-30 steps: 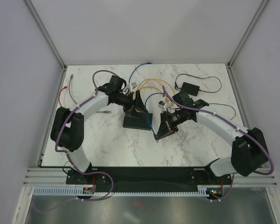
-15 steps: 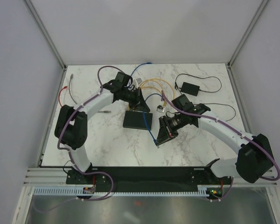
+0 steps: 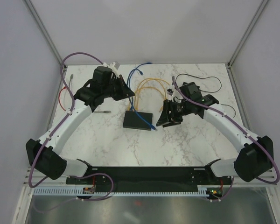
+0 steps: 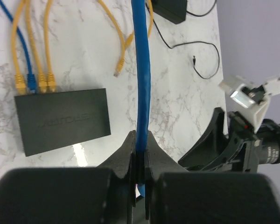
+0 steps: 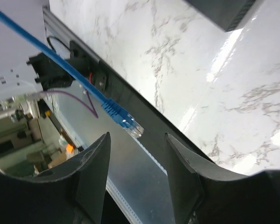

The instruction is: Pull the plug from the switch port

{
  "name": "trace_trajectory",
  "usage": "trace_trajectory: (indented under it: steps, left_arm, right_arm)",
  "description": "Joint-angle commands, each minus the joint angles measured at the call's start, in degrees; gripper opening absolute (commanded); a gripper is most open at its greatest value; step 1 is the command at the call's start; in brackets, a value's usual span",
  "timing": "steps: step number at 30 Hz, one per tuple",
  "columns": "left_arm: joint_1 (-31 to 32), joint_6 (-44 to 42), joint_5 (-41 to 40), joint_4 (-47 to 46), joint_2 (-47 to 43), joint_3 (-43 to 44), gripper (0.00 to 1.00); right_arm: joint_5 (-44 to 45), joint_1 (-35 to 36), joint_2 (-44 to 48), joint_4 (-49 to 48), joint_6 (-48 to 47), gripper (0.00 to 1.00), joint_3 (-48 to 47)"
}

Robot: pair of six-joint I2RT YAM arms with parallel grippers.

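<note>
The black switch (image 3: 137, 120) lies flat mid-table, also visible in the left wrist view as the switch (image 4: 60, 122). Three yellow plugs and one blue plug (image 4: 31, 84) sit in its port row. My left gripper (image 3: 129, 93) hovers behind the switch. In its wrist view the left gripper (image 4: 141, 138) is shut on a blue cable (image 4: 142, 70). That cable runs over the switch to a loose blue plug (image 3: 155, 129). In the right wrist view this blue plug (image 5: 123, 116) hangs free, just beyond the open right gripper (image 5: 137, 140). The right gripper (image 3: 162, 121) is beside the switch's right end.
A small black adapter (image 3: 191, 87) with a thin black cord lies at the back right. Yellow cables (image 3: 149, 88) loop behind the switch. A red wire (image 3: 61, 97) and a grey cable (image 3: 71, 86) lie at the left edge. The black base rail (image 3: 144, 173) borders the near side.
My left gripper has shut on the blue cable and pulled back and left. My right gripper has opened, let go of the blue plug and drawn back to the right.
</note>
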State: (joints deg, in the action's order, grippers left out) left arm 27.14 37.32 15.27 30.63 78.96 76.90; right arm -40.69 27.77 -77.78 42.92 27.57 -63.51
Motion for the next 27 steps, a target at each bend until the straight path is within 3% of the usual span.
trace_trajectory:
  steps: [1, 4, 6, 8, 12, 24, 27]
  left_arm:
    - [0.4, 1.5, -9.2, 4.4, -0.6, 1.4, 0.02]
    - [-0.1, -1.6, -17.5, 8.4, -1.8, 3.5, 0.02]
    - [-3.1, -3.6, -18.3, 10.7, -2.0, 5.4, 0.02]
    - [-7.0, -5.5, -15.5, 11.1, -2.3, 5.8, 0.02]
    - [-22.2, -7.4, -6.6, 11.2, -2.6, 5.6, 0.02]
    - [-35.8, -19.7, -11.3, 9.5, 8.3, 10.2, 0.02]
    - [-40.3, -20.5, -4.2, 5.7, 12.1, 9.9, 0.02]
  right_arm:
    - [4.0, -3.8, 0.9, -0.2, 2.8, 0.57, -2.8]
    - [4.2, -5.2, 0.5, 0.0, 2.8, 0.57, -3.1]
    - [4.6, -5.4, 0.8, 0.1, 2.8, 0.57, -2.8]
    - [4.7, -5.4, 1.0, 0.4, 2.4, 0.56, -2.2]
    - [4.9, -5.4, 0.9, 1.3, 1.5, 0.56, -1.3]
    - [3.9, -5.4, 0.0, 2.9, -0.9, 0.56, -2.2]
    - [4.2, -5.4, 0.1, 2.9, -0.5, 0.56, -2.1]
